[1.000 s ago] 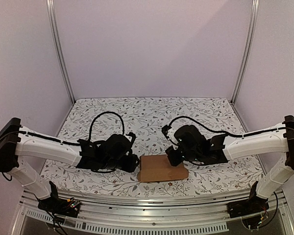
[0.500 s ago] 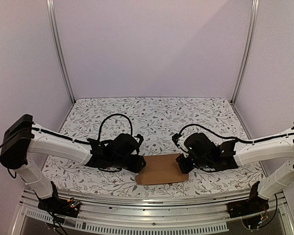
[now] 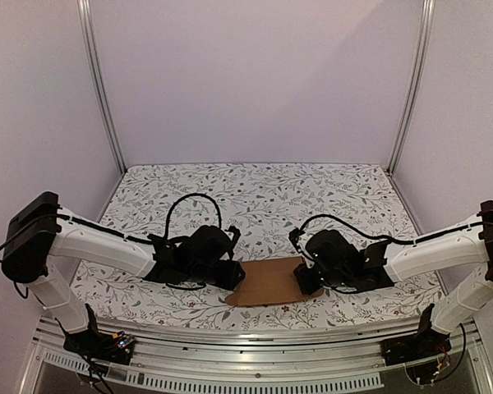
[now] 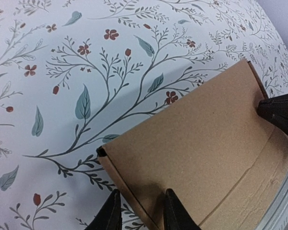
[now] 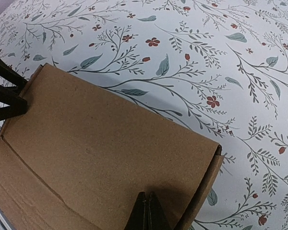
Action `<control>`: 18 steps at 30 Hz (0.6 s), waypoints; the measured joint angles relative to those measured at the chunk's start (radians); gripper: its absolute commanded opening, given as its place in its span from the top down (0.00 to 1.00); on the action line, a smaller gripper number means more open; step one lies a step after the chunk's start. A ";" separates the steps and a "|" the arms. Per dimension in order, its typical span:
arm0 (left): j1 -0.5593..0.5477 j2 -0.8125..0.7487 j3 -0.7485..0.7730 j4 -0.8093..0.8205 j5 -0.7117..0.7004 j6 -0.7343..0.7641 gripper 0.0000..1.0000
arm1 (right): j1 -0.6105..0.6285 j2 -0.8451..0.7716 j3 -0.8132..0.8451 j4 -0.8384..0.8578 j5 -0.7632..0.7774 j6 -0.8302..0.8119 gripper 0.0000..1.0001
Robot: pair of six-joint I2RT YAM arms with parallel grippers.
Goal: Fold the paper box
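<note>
The paper box (image 3: 267, 281) is plain brown cardboard, folded shut and lying flat near the table's front edge between both arms. My left gripper (image 3: 233, 277) is at its left end. In the left wrist view the box (image 4: 201, 148) fills the lower right, and the open left gripper (image 4: 140, 215) straddles its left side wall, one finger on the lid and one outside. My right gripper (image 3: 301, 280) is at the right end. In the right wrist view it (image 5: 148, 213) is shut, tips resting on the lid of the box (image 5: 101, 148) close to its right edge.
The table carries a white cloth (image 3: 255, 197) printed with leaves and small red flowers. Lilac walls and metal posts (image 3: 99, 82) enclose the back and sides. A metal rail (image 3: 246, 336) runs along the near edge just in front of the box.
Both grippers have come down onto the box's ends, the left moving right and the right moving toward the front. The box now lies flatter, shifted slightly.
</note>
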 measured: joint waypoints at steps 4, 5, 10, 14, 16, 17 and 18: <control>0.002 0.000 0.000 -0.003 0.000 0.000 0.66 | 0.000 0.003 0.000 0.005 0.004 0.008 0.99; 0.002 0.000 0.000 -0.004 0.000 0.000 0.66 | 0.000 0.003 0.000 0.005 0.005 0.010 0.98; 0.002 0.000 0.000 -0.006 0.002 0.001 0.66 | 0.001 -0.003 0.000 0.001 0.006 0.016 0.88; 0.002 0.000 0.000 -0.005 0.007 0.001 0.67 | 0.001 -0.037 0.002 -0.050 0.003 0.008 0.76; 0.002 0.000 0.000 -0.005 0.007 0.001 0.67 | 0.001 -0.069 0.002 -0.100 0.002 0.008 0.71; 0.002 0.000 0.000 -0.004 0.007 0.001 0.67 | 0.001 -0.090 0.002 -0.130 0.002 0.004 0.69; 0.002 0.000 0.000 -0.004 0.007 0.001 0.67 | 0.001 -0.116 0.002 -0.156 0.003 0.000 0.68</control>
